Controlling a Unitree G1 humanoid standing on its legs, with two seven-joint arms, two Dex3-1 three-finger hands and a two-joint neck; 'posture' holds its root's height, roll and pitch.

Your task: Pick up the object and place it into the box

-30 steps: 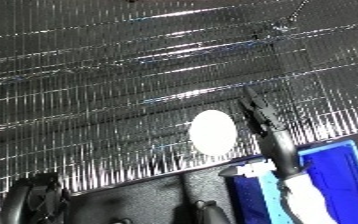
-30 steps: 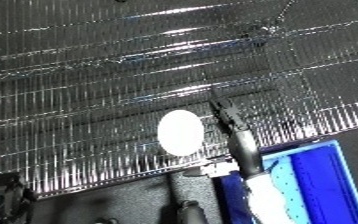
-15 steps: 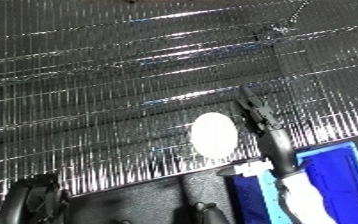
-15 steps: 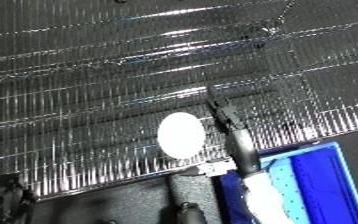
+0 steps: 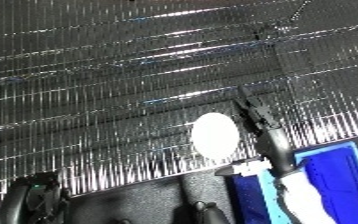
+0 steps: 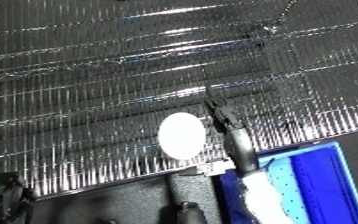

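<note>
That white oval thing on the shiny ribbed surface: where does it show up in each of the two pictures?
Left eye view: the white oval object lies right of centre, just left of the right hand.
Right eye view: it lies at centre, lower half, again just left of that hand.
Shared landmark: the blue bin at the lower right corner.

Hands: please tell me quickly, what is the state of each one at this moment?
Left hand: only part shows at the lower edge; cannot be told.
Right hand: closed, fingers together, beside the white object, holding nothing.
</note>
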